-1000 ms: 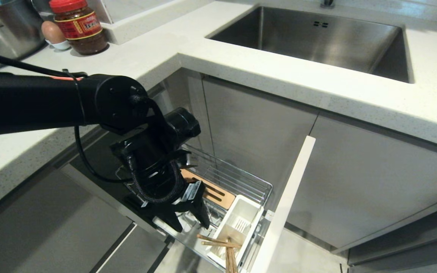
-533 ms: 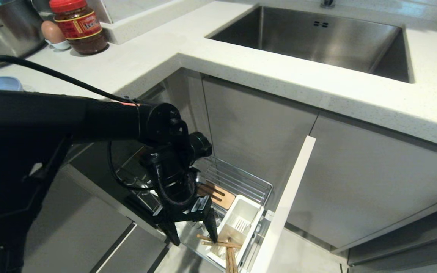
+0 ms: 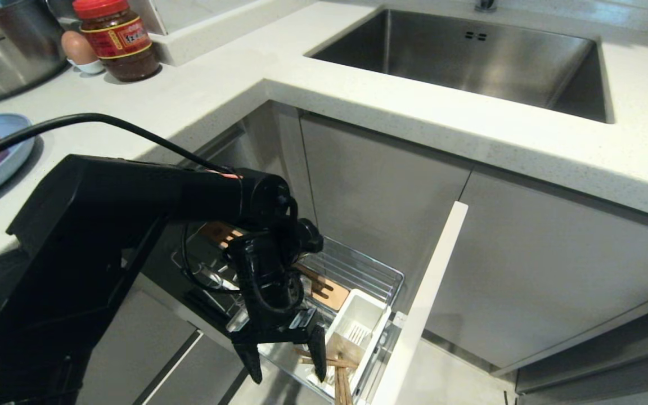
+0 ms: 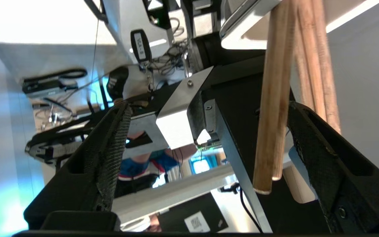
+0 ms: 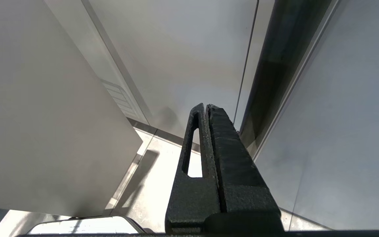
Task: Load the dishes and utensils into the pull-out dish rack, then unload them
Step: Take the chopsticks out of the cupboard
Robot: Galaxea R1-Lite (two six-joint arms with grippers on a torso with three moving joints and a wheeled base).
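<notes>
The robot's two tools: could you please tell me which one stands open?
The left tool, low over the chrome wire pull-out dish rack, stands wide open around the light wooden chopsticks; the right tool has its fingers pressed together.

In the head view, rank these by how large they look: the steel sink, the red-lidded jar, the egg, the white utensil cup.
1. Steel sink, by far the largest.
2. White utensil cup and red-lidded jar: they look alike in size, and their distances from the camera differ, so I will not rank them.
3. Egg, smallest.
</notes>
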